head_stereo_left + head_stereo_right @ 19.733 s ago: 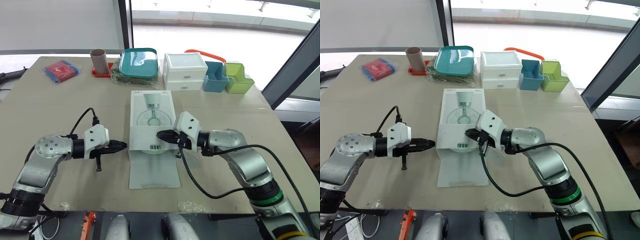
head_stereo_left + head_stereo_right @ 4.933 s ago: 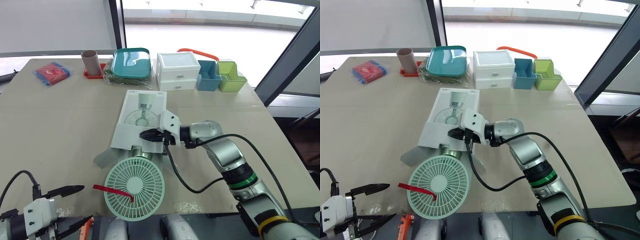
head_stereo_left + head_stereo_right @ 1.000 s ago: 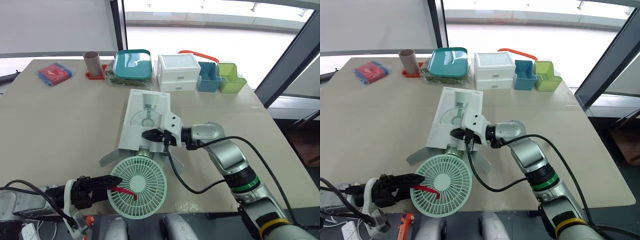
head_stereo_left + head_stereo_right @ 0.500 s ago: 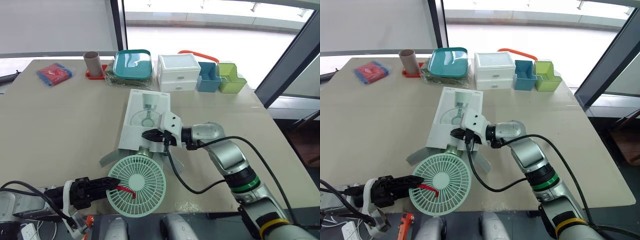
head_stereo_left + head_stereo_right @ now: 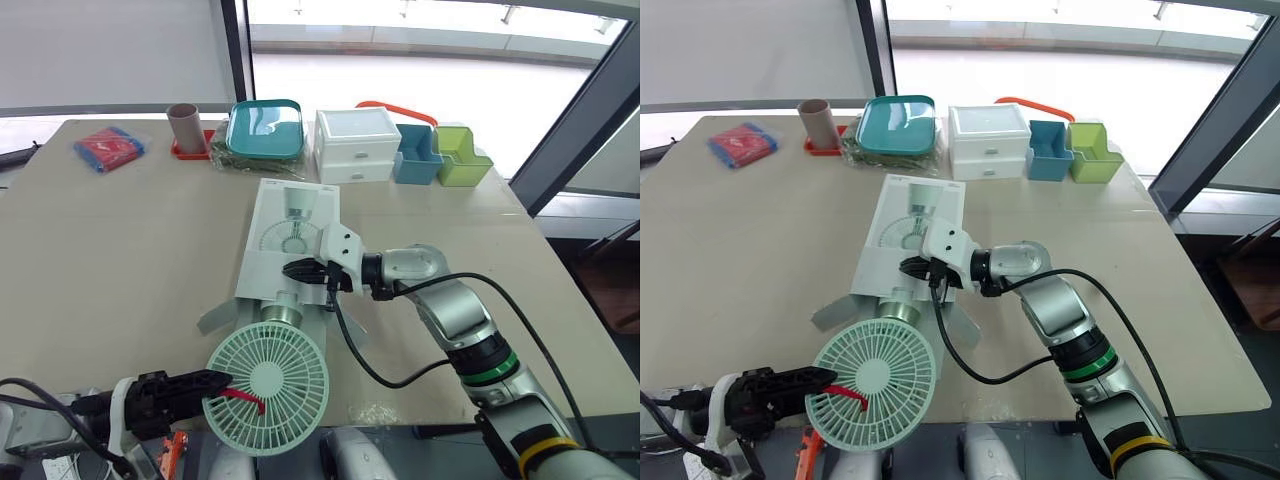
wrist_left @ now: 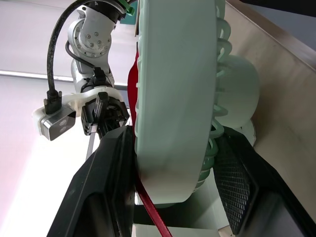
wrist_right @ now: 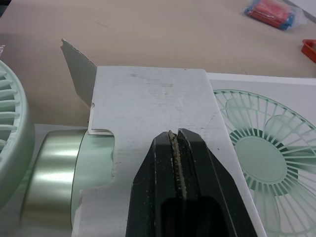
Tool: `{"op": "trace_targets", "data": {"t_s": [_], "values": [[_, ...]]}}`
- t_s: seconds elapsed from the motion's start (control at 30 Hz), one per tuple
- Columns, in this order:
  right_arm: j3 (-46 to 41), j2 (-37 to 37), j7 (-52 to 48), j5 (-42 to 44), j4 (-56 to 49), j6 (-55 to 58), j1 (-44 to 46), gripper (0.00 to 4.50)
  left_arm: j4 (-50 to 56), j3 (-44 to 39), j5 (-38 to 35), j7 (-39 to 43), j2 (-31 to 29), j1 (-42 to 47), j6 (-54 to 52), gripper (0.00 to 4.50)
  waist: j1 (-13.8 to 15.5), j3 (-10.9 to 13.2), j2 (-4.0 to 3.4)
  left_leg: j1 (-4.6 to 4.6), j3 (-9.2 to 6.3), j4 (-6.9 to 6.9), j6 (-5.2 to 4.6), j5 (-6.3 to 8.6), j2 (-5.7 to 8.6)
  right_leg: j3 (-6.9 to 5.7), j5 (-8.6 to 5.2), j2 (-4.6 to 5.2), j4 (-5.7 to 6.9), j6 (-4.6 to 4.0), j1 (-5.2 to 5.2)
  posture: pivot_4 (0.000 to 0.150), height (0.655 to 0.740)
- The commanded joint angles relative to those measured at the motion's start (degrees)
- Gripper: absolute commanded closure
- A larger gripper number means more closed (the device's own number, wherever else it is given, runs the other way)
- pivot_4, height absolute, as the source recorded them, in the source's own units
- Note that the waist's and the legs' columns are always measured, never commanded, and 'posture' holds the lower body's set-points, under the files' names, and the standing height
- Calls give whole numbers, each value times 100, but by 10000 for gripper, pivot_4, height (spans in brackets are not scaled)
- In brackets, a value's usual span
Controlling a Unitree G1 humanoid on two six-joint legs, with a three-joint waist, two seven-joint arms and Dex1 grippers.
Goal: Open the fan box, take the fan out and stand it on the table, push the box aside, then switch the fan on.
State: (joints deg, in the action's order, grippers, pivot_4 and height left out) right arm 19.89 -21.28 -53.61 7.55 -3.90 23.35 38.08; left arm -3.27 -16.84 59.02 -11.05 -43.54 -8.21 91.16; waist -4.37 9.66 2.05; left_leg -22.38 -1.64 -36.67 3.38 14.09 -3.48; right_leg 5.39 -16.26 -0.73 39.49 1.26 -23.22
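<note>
You have no legible text, brand or number here; the fan box (image 5: 290,235) bears a printed fan drawing.

The left gripper (image 6: 175,136) clasps the pale green fan (image 6: 173,74) by its cage rim, a red strap (image 6: 153,215) alongside.

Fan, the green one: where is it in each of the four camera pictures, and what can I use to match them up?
Left eye view: the fan lies bottom centre, at the table's near edge.
Right eye view: bottom, left of centre.
Left wrist view: its rim, edge-on, between the left claw's fingers.
Right wrist view: its grille and motor at the box's open end.
Shared landmark: the white box under the right claw.
</note>
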Motion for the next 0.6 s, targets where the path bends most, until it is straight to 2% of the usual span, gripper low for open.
{"op": "trace_targets", "data": {"t_s": [0.03, 0.33, 0.6], "values": [[-213, 249, 369, -71, 472, -51, 308, 45000, 190, -20, -440, 105, -90, -43, -157, 25280, -5, 0, 0, 1, 1, 0, 0, 0, -1, 1, 0, -2, 0, 0, 0, 1500, 7400], [-263, 226, 374, -75, 575, -131, 392, 45000, 214, 147, -1199, 316, -298, 8, -604, 25280, 0, 0, 0, 0, -1, -4, 1, -1, 6, -5, 0, -1, 10, 0, -2, 1500, 7400], [-234, 185, 256, -107, 631, -229, 414, 45000, 464, 448, -1840, 663, -579, -650, -656, 25280, 0, 2, -2, -3, -1, -3, 0, -1, -1, -15, 0, 2, 11, -1, -8, 1500, 7400]]}}
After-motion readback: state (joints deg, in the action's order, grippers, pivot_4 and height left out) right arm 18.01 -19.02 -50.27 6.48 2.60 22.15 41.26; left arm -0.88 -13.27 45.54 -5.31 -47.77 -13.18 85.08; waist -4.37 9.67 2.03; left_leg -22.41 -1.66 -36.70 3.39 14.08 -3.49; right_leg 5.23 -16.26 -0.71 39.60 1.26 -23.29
